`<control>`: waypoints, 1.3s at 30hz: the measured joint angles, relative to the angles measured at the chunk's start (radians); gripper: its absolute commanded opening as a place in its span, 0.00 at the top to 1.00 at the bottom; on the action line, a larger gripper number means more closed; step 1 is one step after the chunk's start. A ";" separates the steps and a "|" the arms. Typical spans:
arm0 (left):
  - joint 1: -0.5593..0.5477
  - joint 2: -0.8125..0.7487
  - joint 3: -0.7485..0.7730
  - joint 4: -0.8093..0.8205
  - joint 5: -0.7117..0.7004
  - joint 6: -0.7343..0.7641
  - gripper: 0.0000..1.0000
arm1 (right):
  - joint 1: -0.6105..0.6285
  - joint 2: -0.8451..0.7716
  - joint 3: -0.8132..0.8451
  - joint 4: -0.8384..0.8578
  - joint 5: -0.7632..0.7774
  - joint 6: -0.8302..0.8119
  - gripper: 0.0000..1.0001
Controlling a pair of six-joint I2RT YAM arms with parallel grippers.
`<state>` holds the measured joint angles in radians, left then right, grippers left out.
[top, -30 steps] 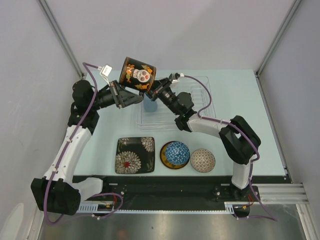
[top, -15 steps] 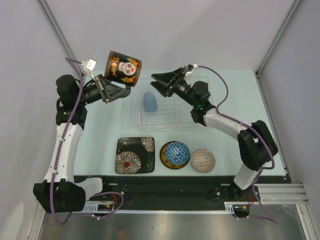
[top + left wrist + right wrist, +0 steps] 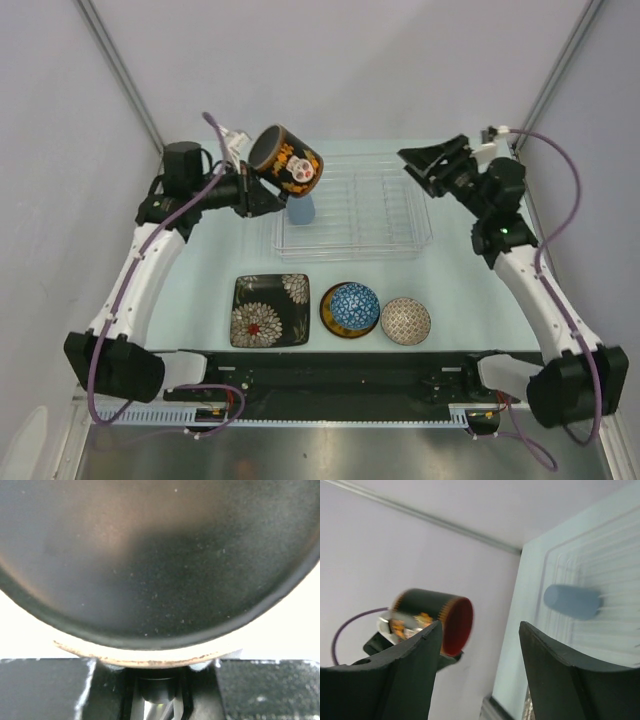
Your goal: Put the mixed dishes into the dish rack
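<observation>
The left fingers (image 3: 258, 192) clamped the dark floral mug (image 3: 287, 163), lying sideways over the dish rack's (image 3: 360, 200) far-left corner, mouth rackward; the right fingers (image 3: 395, 680) gaped empty.

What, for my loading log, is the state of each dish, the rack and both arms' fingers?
mug: held aloft, tilted
left fingers: shut on mug
right fingers: open, empty
pale blue cup: in dish rack
dish rack: holds one dish
black plate: on table
blue bowl: on yellow saucer
brownish bowl: on table
</observation>
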<state>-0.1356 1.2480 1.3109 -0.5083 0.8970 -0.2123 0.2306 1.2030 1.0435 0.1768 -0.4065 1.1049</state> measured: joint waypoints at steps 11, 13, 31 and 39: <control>-0.171 0.241 -0.001 -0.129 -0.290 0.361 1.00 | -0.176 -0.235 -0.037 -0.203 -0.014 -0.134 0.31; -0.185 0.282 -0.001 -0.124 -0.325 0.388 1.00 | -0.181 -0.239 -0.058 -0.225 -0.013 -0.138 0.31; -0.258 0.451 -0.041 -0.001 -0.486 0.518 1.00 | -0.201 -0.237 -0.114 -0.255 -0.017 -0.137 0.32; -0.278 0.468 -0.109 0.044 -0.556 0.594 1.00 | -0.202 -0.236 -0.114 -0.251 -0.023 -0.129 0.32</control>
<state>-0.4141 1.7161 1.2022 -0.4644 0.3412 0.3820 0.0284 0.9668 0.9295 -0.0742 -0.4290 0.9764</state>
